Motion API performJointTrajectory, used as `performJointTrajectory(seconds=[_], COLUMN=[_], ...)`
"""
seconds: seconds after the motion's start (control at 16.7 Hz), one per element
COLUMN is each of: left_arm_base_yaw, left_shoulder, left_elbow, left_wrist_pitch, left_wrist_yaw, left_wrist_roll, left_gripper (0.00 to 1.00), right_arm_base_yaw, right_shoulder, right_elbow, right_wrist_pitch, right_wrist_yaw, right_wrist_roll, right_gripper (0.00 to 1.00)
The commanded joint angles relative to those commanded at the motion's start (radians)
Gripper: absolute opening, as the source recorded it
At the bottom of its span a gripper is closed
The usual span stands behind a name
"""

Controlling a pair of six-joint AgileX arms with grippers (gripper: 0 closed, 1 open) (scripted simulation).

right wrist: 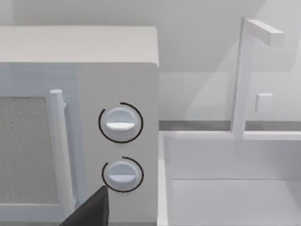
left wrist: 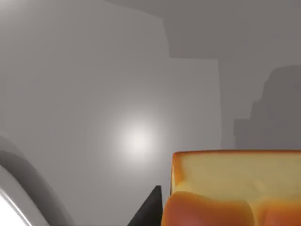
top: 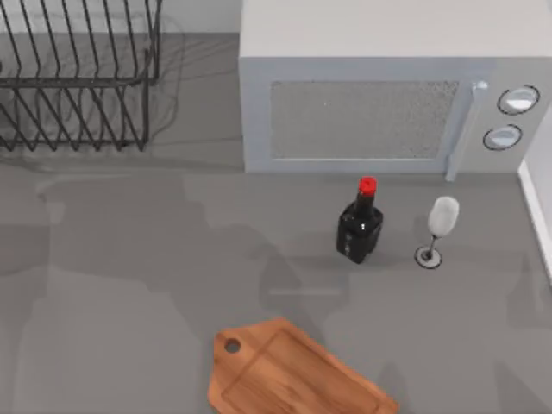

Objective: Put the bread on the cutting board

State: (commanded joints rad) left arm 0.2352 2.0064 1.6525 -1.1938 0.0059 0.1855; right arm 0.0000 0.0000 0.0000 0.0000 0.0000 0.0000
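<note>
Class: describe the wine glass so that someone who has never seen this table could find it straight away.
Start at the big white microwave at the table's back. In front of its middle stands a dark bottle with a red cap; the wine glass stands just to its right, clear and stemmed.

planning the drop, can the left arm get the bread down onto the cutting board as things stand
Probably yes. The bread sits right at the left gripper in its wrist view, and the cutting board lies bare near the table's front edge, with the bottle and wine glass standing well behind it.

Grey table (top: 129,285); white microwave (top: 379,95); wire rack (top: 78,78).
</note>
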Motion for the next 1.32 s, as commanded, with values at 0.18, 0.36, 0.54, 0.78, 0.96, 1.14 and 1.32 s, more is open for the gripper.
performJointTrajectory(seconds=[0.18,0.36,0.54,0.78,0.96,1.14,1.32], left_arm_base_yaw=[-0.022,-0.109,-0.247,-0.487,-0.683,-0.876,-1.043], left_shoulder=[0.001,0.006,0.006,-0.013,-0.034,-0.063,-0.105], left_elbow=[-0.002,-0.009,-0.029,-0.092,-0.152,-0.212,-0.270], left_wrist_pitch=[0.000,0.001,0.005,0.020,0.034,0.055,0.085], left_wrist_yaw=[0.000,0.002,0.003,0.009,0.018,0.025,0.027], left_wrist_roll=[0.031,0.157,0.377,0.793,1.143,1.472,1.737], left_gripper=[0.00,0.00,0.00,0.00,0.00,0.00,0.00], right_arm_base_yaw=[0.000,0.000,0.000,0.000,0.000,0.000,0.000], right_shoulder=[0.000,0.000,0.000,0.000,0.000,0.000,0.000], right_elbow=[0.000,0.000,0.000,0.000,0.000,0.000,0.000], right_wrist_pitch=[0.000,0.000,0.000,0.000,0.000,0.000,0.000], right_wrist_yaw=[0.000,0.000,0.000,0.000,0.000,0.000,0.000], right_wrist_roll=[0.000,0.000,0.000,0.000,0.000,0.000,0.000], right_gripper=[1.00,1.00,1.00,1.00,1.00,1.00,1.00])
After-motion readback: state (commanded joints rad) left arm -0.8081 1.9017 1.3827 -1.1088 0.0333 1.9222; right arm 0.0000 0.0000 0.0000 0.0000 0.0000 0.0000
